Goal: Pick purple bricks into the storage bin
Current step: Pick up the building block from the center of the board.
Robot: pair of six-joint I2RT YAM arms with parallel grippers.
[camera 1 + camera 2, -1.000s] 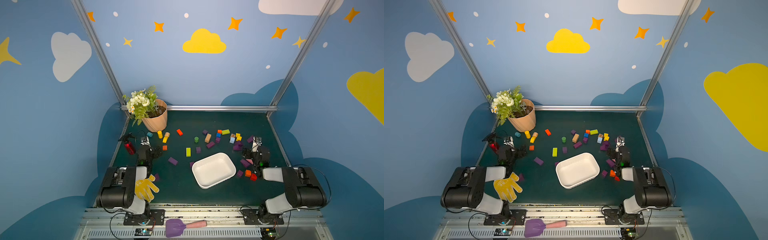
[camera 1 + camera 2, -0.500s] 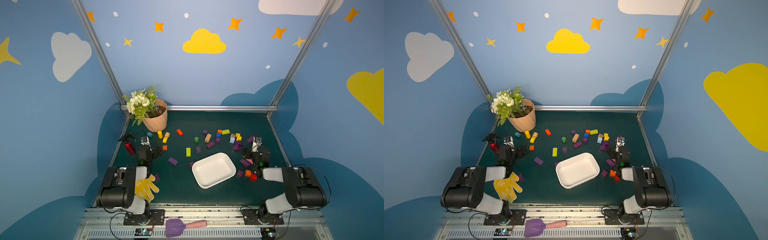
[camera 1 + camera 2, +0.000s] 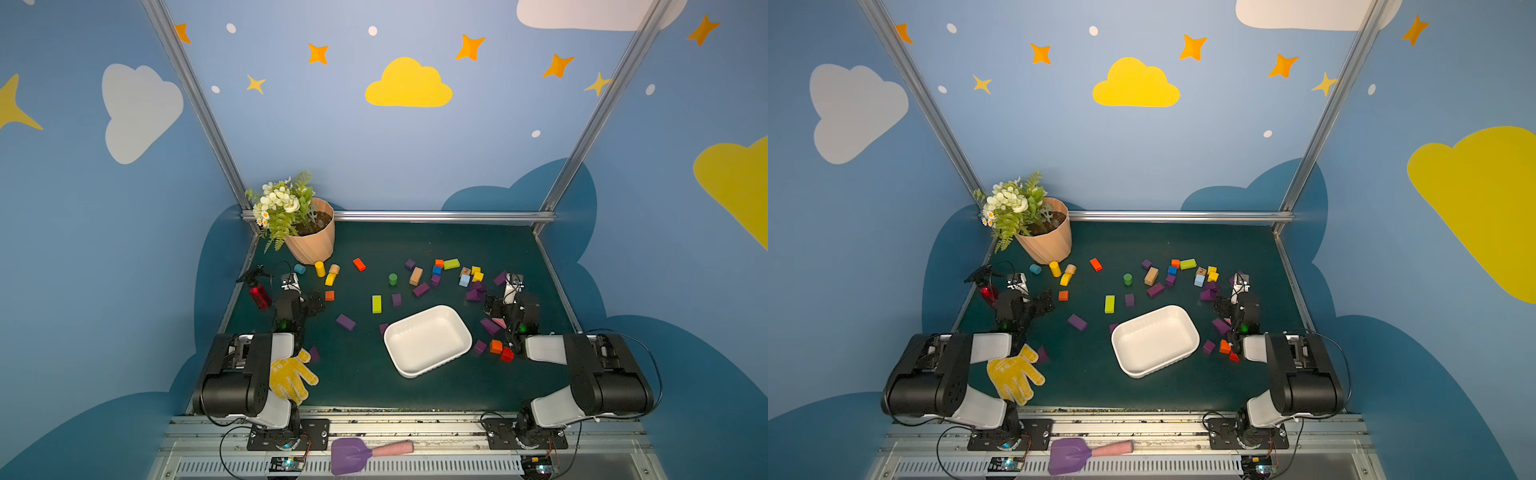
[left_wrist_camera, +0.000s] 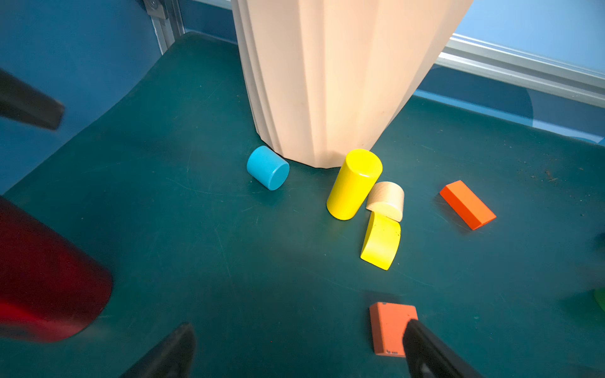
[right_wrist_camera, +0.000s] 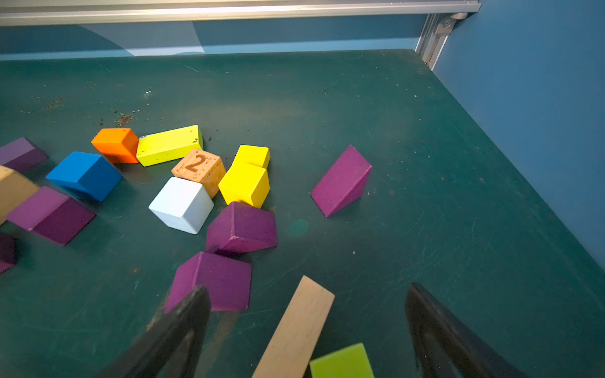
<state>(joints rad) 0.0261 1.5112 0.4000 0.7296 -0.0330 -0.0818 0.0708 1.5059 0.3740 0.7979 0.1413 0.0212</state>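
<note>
Scoop (image 3: 351, 455): nearest us, on the front rail, off the mat. It is purple but no brick, so we leave it.
Glove (image 3: 291, 376): yellow, lying by the left arm's base.
White tray (image 3: 428, 340): on the mat between the two arms, set askew. We see nothing in it in both top views.
Purple bricks (image 3: 345, 322): all loose on the mat. A few lie just beside the tray on either side, and more are scattered beyond it among blocks of other colours.
Right gripper (image 5: 307, 289): low over the mat to the right of the tray, jaws spread wide and pinching nothing. A pale wooden slat (image 5: 294, 327) lies between them, and the nearest purple brick (image 5: 212, 281) sits just beside one finger (image 5: 183, 327).
Left gripper (image 4: 299, 329): jaws also spread and empty, with an orange block (image 4: 388, 324) beside one finger. We find no purple in its wrist view.
Handling: we judge the bricks to be painted wood, so light, stiff and hardly fragile. The smooth paint may slip.
Hold: we would close across two flat, parallel sides at mid-length. We would take the wedge (image 5: 340, 181) by its flat ends, never by the slope.
Flowerpot (image 3: 309, 241): in the far left corner, well apart from the tray.
</note>
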